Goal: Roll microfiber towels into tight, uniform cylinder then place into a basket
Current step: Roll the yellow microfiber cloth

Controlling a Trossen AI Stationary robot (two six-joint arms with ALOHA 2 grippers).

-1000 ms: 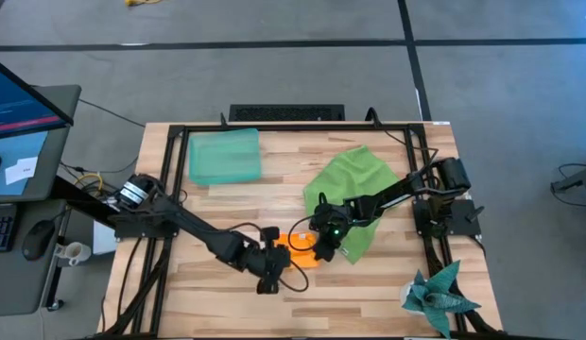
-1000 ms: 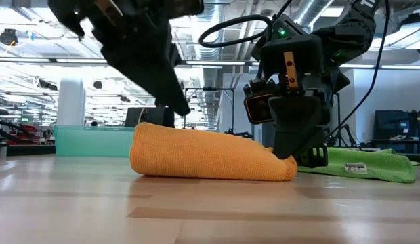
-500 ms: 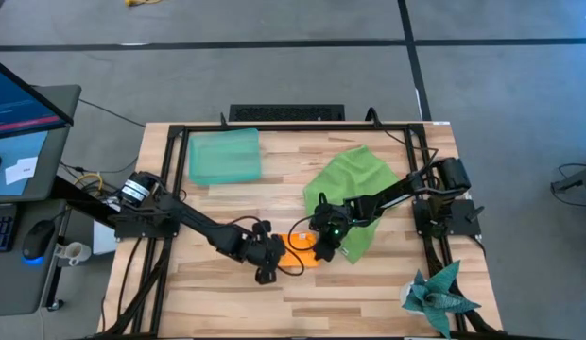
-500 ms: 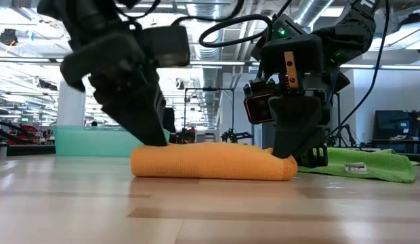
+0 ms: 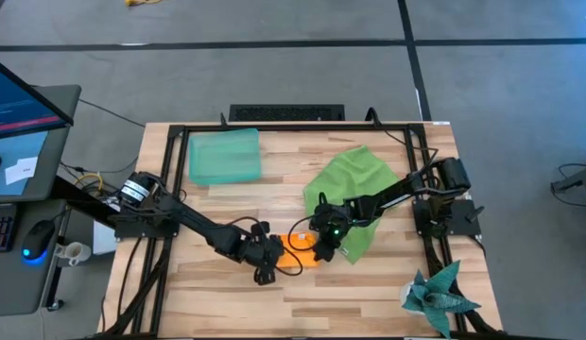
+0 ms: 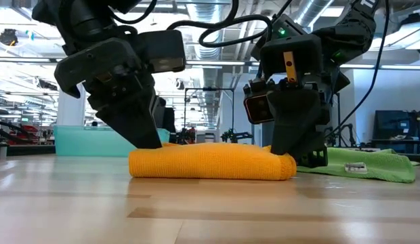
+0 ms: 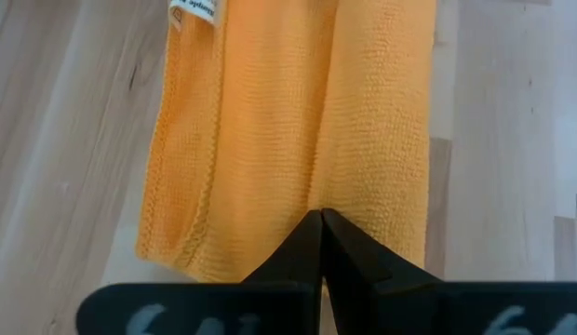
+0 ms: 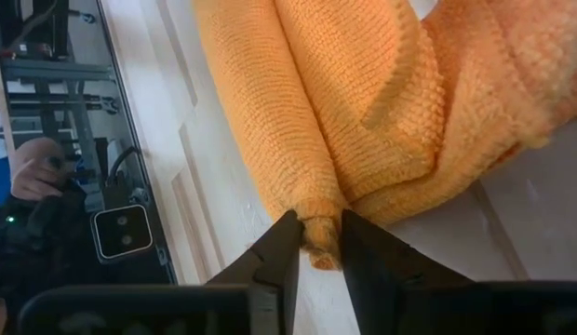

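Observation:
The orange microfiber towel lies rolled up on the table near the middle. My left gripper is shut, with its tips down on the roll's left end. My right gripper is at the roll's right end with its fingers a little apart on either side of the roll's tip. The green towel lies spread flat behind the right gripper. The teal basket stands at the far left with nothing in it. My left gripper presses its shut fingertips down on top of the roll near its left end, slanting down from the table's left. The roll lies flat on the table under them. My right gripper has the roll's right tip between its parted fingers, slanting down from the right. The cloth looks to touch both inner faces. The roll rests on the table.
A spiky teal star-shaped object sits at the near right corner. A black frame runs along the table's far and side edges. Bare wood lies in front of the roll. A monitor and a mouse stand off the table to the left.
My left gripper has come down and a little toward the far edge onto the roll's left end, rolling slightly. The roll's raised left part is now pressed flatter. My right gripper has stayed in place and its fingers have parted a little around the right tip.

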